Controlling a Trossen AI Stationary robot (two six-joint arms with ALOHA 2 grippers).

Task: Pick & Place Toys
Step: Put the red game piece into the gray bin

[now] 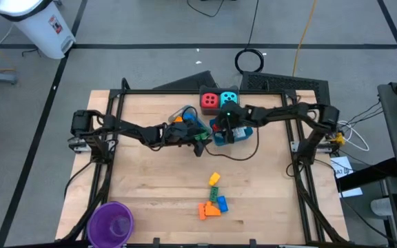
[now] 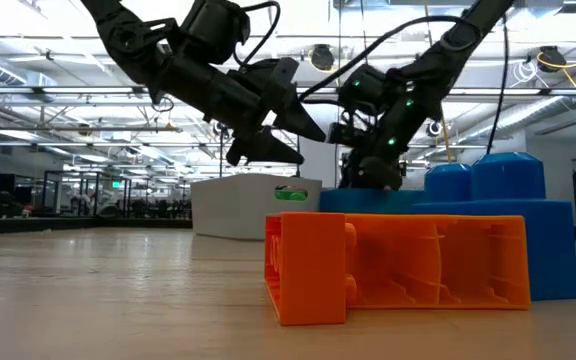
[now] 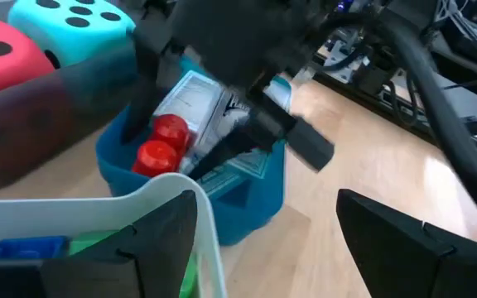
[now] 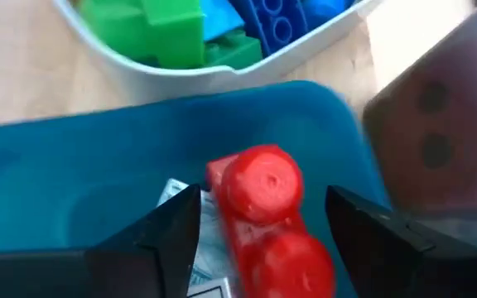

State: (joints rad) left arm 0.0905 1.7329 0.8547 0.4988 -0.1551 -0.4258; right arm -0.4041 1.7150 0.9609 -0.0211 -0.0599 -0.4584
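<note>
My right gripper (image 4: 267, 240) is open over the blue tray (image 4: 98, 165), tilted down into it. Its fingers stand on either side of a red brick (image 4: 259, 207) with a gap on both sides. The brick lies in the tray on white packets (image 3: 193, 103). My left gripper (image 3: 280, 240) is open and holds nothing; it hovers at the clear tray's rim (image 3: 172, 186), next to the blue tray (image 1: 243, 136). Green and blue bricks (image 4: 172, 29) lie in the clear tray. A red die (image 1: 209, 100) and a cyan die (image 1: 229, 98) sit in a dark grey box just behind the trays.
Loose yellow, orange, green and blue bricks (image 1: 212, 200) lie on the table toward the near edge; an orange brick (image 2: 398, 265) fills the low view. A purple cup (image 1: 112, 222) stands at the near left corner. Both arms meet closely over the trays.
</note>
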